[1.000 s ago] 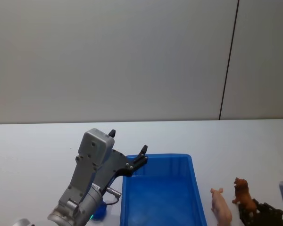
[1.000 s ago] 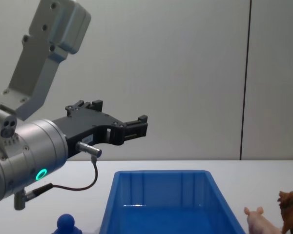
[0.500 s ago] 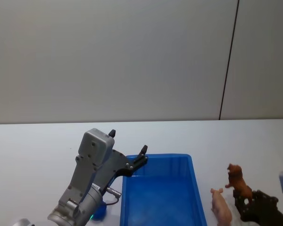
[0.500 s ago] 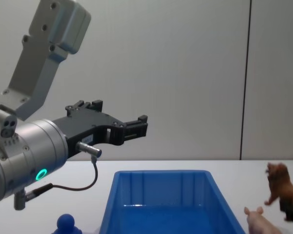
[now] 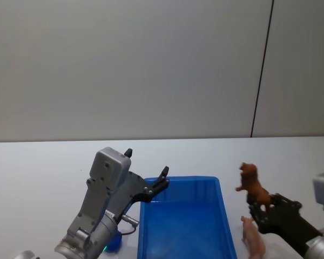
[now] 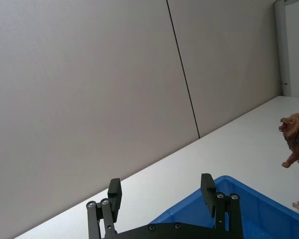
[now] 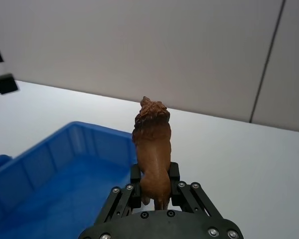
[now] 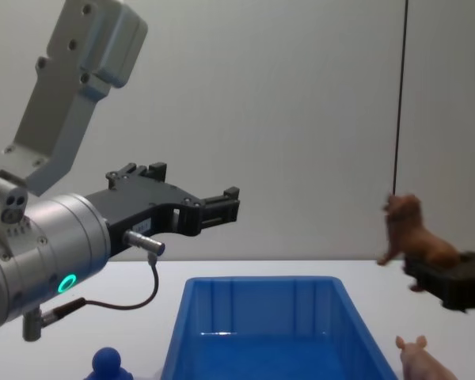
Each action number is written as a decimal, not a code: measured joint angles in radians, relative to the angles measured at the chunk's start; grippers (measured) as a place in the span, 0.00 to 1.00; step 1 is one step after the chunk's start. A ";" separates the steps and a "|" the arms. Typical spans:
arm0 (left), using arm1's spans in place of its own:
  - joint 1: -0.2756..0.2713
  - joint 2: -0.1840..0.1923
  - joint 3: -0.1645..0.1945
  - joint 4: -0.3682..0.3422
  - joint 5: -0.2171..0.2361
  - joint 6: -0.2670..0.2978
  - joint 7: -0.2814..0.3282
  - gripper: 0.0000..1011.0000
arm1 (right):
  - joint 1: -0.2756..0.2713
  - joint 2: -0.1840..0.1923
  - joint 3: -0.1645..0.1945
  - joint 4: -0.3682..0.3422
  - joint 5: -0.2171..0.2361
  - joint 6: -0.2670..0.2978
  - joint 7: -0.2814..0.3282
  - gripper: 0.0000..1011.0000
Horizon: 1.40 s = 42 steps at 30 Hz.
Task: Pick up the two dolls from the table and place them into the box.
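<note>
The white table [image 5: 32, 172] carries the blue box [image 5: 183, 178] right in front of me. My left gripper [image 5: 146, 163] hangs raised near the box's far-left corner, fingers spread wide, empty. My right gripper [image 7: 154, 175] is clamped on the lion [image 5: 252, 183], holding it upright in the air just outside the box's right wall, above the pig [image 5: 254, 237] on the table. I'd carry it left, well inside the rim, lower it, then release. The right wrist view confirms the pinch at the hindquarters; the chest view shows the height above the rim.
</note>
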 joint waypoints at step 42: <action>0.000 0.000 0.000 0.000 0.000 0.000 0.000 0.99 | 0.104 -0.082 -0.053 0.071 -0.045 0.031 0.077 0.99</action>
